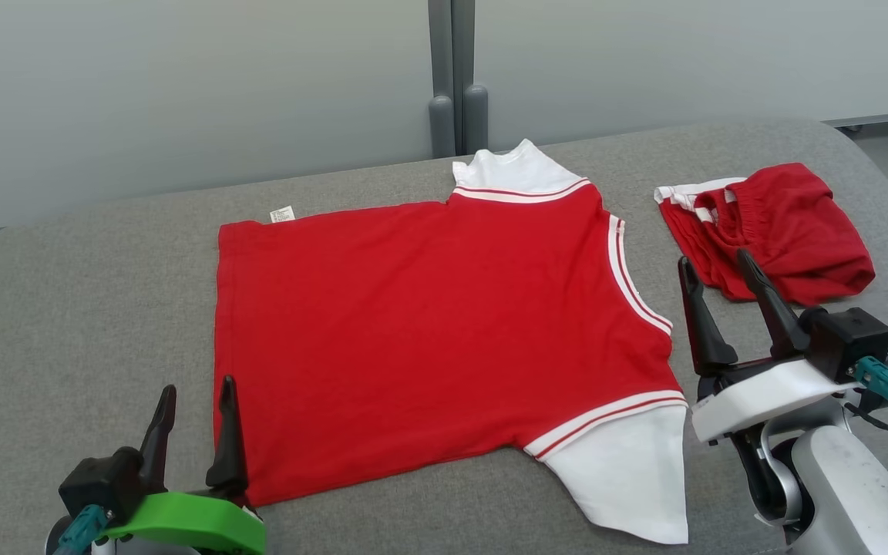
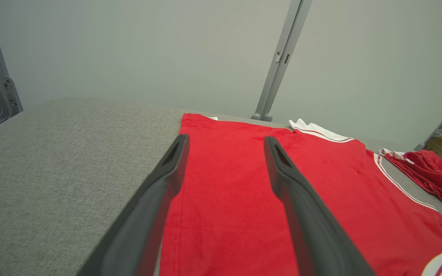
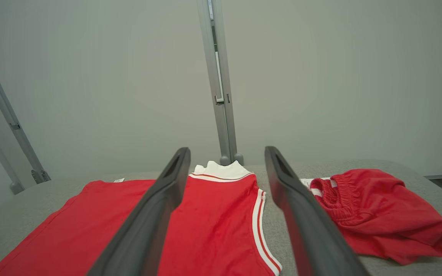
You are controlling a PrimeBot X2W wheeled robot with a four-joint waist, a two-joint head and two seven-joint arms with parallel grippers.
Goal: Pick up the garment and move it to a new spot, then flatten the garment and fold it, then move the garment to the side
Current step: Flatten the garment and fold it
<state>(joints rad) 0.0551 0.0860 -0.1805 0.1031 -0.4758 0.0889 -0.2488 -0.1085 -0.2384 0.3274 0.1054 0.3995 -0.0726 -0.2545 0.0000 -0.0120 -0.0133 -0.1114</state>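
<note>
The left jaws stand spread and empty at the near left corner of the tabletop (image 1: 66, 293), their two dark fingers (image 1: 163, 428) pointing toward the far edge. In the left wrist view one finger lies over bare grey cloth and the other over red fabric, so the pair straddles the hem edge of the garment (image 1: 428, 324); whether either finger touches it cannot be told.

The right jaws are likewise spread and empty, near the right edge, their fingers (image 1: 702, 327) rising between the garment's neckline and a crumpled pair of red shorts (image 1: 779, 231).

The garment, a red T-shirt with white sleeves and red-and-white striped trim, lies flat in the middle of the tabletop, turned sideways: hem toward the left edge, neck opening toward the right. One sleeve (image 1: 517, 171) points to the far edge, the other (image 1: 629, 470) to the near edge. A small white label (image 1: 282, 213) shows at the hem's far corner.

The shorts lie apart from the shirt, toward the far right corner.
</note>
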